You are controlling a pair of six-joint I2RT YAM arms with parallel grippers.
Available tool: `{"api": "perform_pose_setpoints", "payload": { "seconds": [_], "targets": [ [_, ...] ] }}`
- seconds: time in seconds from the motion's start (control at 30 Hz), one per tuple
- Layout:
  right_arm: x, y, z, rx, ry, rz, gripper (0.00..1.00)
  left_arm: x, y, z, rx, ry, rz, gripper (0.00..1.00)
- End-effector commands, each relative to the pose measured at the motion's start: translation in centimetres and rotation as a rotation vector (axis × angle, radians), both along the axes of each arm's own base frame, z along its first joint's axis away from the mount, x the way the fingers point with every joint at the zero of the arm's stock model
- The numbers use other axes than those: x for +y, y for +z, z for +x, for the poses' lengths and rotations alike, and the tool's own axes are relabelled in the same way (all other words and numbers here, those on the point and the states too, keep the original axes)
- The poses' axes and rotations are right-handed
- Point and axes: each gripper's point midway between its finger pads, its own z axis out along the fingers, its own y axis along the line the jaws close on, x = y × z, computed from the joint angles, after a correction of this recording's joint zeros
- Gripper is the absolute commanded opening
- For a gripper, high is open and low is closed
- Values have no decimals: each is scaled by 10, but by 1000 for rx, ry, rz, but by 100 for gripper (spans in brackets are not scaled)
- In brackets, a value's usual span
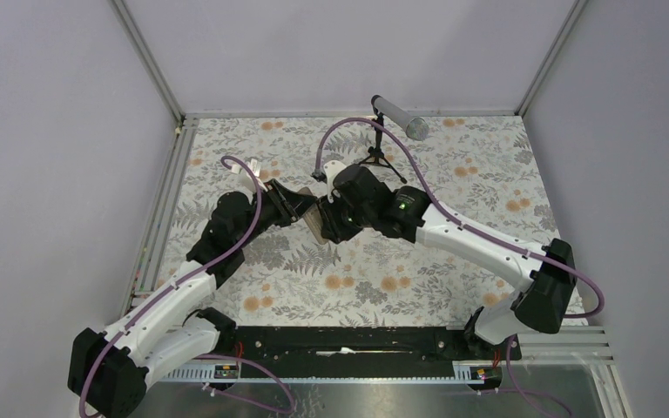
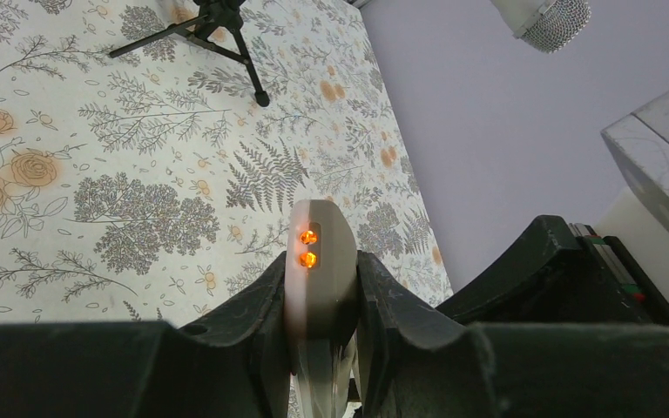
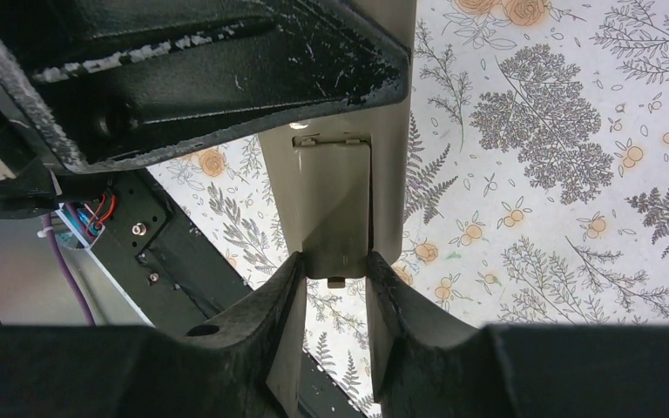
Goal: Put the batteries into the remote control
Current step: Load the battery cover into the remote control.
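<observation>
My left gripper (image 1: 299,207) is shut on the remote control (image 1: 316,223) and holds it above the table. In the left wrist view the remote (image 2: 322,261) stands edge-on between the jaws of the gripper (image 2: 320,292), with two orange lights at its tip. My right gripper (image 1: 329,222) meets it from the right. In the right wrist view the remote's beige-grey back (image 3: 392,174) faces me. The right gripper (image 3: 335,279) is shut on the flat grey battery cover (image 3: 335,200), which lies over the compartment. The batteries are hidden from view.
A microphone (image 1: 398,116) on a small black tripod (image 1: 378,158) stands at the back of the floral cloth (image 1: 453,261); the tripod also shows in the left wrist view (image 2: 218,22). A black rail (image 1: 348,342) runs along the near edge. Grey walls enclose three sides.
</observation>
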Motion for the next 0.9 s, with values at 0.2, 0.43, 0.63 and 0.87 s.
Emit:
{"api": "perform_pose_setpoints", "payload": {
  "seconds": [0.2, 0.43, 0.63, 0.87],
  "targets": [
    [4, 12, 10, -41, -32, -8, 26, -5, 39, -1, -99, -23, -57, 0],
    [8, 11, 11, -31, -30, -8, 26, -7, 37, -3, -100, -41, -54, 0],
    [12, 19, 14, -33, -38, 6, 27, -11, 38, -8, -96, -75, -72, 0],
    [19, 24, 9, 3, -20, 17, 31, -15, 40, -14, -71, -105, -114, 0]
  ]
}}
